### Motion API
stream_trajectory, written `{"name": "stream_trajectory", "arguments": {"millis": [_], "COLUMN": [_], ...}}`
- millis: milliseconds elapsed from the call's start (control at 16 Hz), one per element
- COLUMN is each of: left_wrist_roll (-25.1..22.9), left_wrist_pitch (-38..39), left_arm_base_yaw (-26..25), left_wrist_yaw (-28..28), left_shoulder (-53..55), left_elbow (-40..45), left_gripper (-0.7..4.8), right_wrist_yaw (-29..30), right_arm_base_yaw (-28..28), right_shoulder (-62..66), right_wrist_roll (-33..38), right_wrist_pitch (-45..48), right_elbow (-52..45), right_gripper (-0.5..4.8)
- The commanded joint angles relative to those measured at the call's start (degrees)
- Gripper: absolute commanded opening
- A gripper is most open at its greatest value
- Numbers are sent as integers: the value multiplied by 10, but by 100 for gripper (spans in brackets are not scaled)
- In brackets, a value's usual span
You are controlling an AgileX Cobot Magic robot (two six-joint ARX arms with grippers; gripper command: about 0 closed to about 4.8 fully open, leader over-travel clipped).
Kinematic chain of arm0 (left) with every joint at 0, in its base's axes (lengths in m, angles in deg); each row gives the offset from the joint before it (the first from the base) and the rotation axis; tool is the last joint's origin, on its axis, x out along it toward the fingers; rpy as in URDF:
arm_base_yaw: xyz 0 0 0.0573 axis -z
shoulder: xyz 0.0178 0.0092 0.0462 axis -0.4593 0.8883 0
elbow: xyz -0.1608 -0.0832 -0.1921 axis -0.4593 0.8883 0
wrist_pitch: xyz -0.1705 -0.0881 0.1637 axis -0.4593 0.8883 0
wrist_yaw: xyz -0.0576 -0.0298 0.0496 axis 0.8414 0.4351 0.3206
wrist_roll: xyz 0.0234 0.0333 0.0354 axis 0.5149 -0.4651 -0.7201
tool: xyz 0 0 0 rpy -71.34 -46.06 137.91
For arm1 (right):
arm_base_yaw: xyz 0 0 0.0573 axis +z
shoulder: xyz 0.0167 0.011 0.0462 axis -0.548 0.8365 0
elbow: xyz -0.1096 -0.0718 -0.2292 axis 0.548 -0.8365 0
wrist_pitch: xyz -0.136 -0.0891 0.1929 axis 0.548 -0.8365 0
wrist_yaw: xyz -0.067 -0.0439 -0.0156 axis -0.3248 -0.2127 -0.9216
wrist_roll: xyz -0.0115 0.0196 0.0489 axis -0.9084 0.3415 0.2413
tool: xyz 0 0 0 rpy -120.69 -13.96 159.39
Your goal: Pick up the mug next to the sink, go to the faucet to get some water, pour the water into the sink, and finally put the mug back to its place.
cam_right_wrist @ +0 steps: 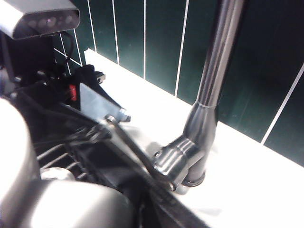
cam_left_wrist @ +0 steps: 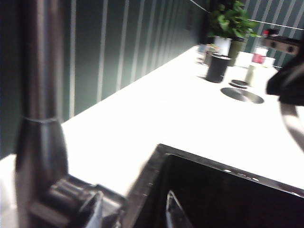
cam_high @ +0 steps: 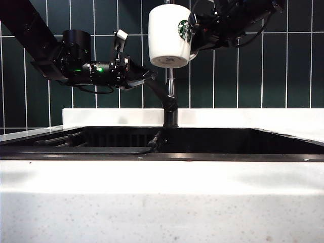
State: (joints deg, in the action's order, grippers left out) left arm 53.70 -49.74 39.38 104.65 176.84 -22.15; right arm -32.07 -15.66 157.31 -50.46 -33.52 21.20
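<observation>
1. Mug (cam_high: 170, 35) held high over the sink (cam_high: 202, 139), upright, in front of the faucet (cam_high: 170, 104) pipe, logo turned toward the right gripper (cam_high: 196, 31).
2. Risk of a knock: mug bottom close beside the pipe, so any sideways drift could clip ceramic on metal and loosen the grasp.
3. Risk of a missed fill: rim just inside the frame's top edge, spout out of view, so alignment under the outlet impossible to judge.
4. Risk of arms crossing: left gripper (cam_high: 132, 76) near the lever (cam_high: 157, 88), just below the mug; a lift there could strike it.
5. Right arm reaching in from the upper right, jaws clenched on the mug at its handle side.
6. Left arm stretched level from the left, jaws spread wide, fingertips (cam_left_wrist: 95, 209) by the faucet lever, grasping nothing.
</observation>
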Motion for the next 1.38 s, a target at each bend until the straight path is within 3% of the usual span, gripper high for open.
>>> {"name": "stream_trajectory", "arguments": {"millis": [63,250,500,688,876,1188,1251,1376], "left_wrist_roll": [2,-16,-46,-56,-120,-132,-134,-135], "left_wrist_pitch": [4,4,9,35,83,83,81,79], "left_arm_base_yaw": [5,5,5,5,5,5,5,5], "left_wrist_yaw": [41,20,-86,-89,-96,-135,-189,-244], "left_shoulder": [-3,-3,-2,-2,-2,-2,-2,-2], "left_elbow": [0,0,0,0,0,0,0,0], "left_gripper": [165,165,165,165,165,165,165,165], "right_wrist_yaw": [0,1,1,1,1,-1,-1,-1], "right_arm_base_yaw": [1,1,1,1,1,1,1,1], "right_shoulder": [-9,-9,-9,-9,-9,-9,-9,-9], "right_wrist_roll": [1,1,1,1,-1,-12,-12,-12], "right_wrist_pitch": [32,31,21,21,21,20,20,20], "right_elbow": [5,5,5,5,5,5,5,5], "right_gripper": [-1,-1,-1,-1,-1,-1,-1,-1]}}
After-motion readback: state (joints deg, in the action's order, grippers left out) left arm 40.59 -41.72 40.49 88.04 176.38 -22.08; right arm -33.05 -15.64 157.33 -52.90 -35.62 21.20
